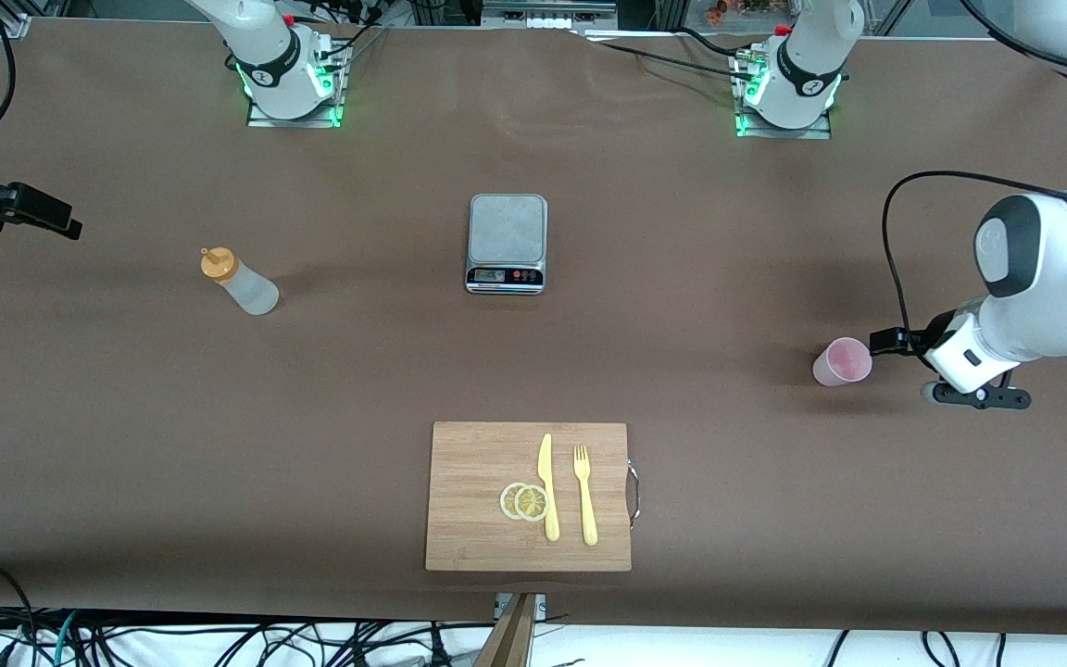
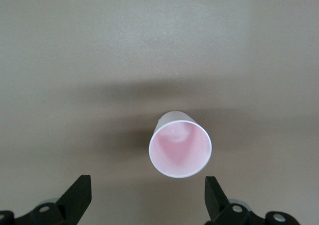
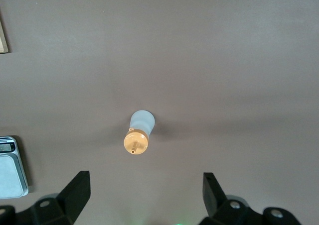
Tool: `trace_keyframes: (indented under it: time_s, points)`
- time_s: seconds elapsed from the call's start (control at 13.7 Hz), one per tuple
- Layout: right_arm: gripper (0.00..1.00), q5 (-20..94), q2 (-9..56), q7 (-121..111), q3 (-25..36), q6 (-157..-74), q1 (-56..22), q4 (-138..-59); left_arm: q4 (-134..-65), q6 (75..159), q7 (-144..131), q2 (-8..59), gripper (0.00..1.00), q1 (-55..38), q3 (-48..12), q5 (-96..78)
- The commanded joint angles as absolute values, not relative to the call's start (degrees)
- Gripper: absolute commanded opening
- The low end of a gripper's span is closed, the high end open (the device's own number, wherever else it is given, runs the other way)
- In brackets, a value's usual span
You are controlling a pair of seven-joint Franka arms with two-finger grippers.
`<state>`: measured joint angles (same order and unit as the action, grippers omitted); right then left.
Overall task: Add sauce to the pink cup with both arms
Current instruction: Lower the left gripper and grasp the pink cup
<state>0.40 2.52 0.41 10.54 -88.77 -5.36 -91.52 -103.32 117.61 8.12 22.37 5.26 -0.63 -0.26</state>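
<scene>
Left gripper (image 2: pixel 145 197), fingers apart beside the upright pink cup (image 1: pixel 842 361) at mid-right, could tip it closing off-centre, while the right gripper (image 3: pixel 143 195), also spread, waits above the sauce (image 1: pixel 239 281) at upper left.

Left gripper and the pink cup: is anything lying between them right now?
Nothing. In the left wrist view only bare brown table separates the open left gripper from the upright pink cup; they are not touching.
</scene>
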Motion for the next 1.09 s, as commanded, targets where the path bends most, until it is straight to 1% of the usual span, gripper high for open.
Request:
trace_keyframes:
  time_s: [0.0,0.15,0.44,0.58,0.66,0.73,0.88,0.95,1.02]
  points:
    - [1.0,1.05,1.76,-0.35,10.28,-89.12,-4.92,-92.2,-104.41,121.45,10.54,24.25,0.99,5.54,-0.44,-0.79]
    - [1.0,1.05,1.76,-0.35,10.28,-89.12,-4.92,-92.2,-105.11,123.83,12.3,25.92,0.98,5.54,-0.44,-0.88]
    - [1.0,1.05,1.76,-0.26,10.28,-89.03,-4.92,-92.2,-109.77,129.98,12.39,26.01,0.94,5.54,-0.44,-0.88]
    - [1.0,1.05,1.76,-0.26,10.28,-89.03,-4.92,-92.2,-110.21,130.08,12.39,26.28,0.89,5.54,-0.44,-0.97]
    - [1.0,1.05,1.76,-0.35,10.28,-89.03,-4.92,-92.2,-110.3,130.08,12.39,26.37,0.8,5.54,-0.44,-1.05]
    - [1.0,1.05,1.76,-0.26,10.28,-89.03,-4.92,-92.2,-110.3,129.99,12.39,26.37,0.64,5.54,-0.44,-1.05]
    - [1.0,1.05,1.76,-0.26,10.28,-88.95,-4.92,-92.2,-110.22,129.9,12.13,26.45,0.22,5.54,-0.44,-1.49]
    - [1.0,1.05,1.76,-0.26,10.28,-88.95,-4.92,-92.2,-110.21,129.82,11.87,26.46,0.05,5.54,-0.44,-1.58]
    - [1.0,1.05,1.76,-0.35,10.28,-88.95,-4.92,-92.2,-110.21,129.73,11.78,26.46,0.0,5.54,-0.44,-1.5]
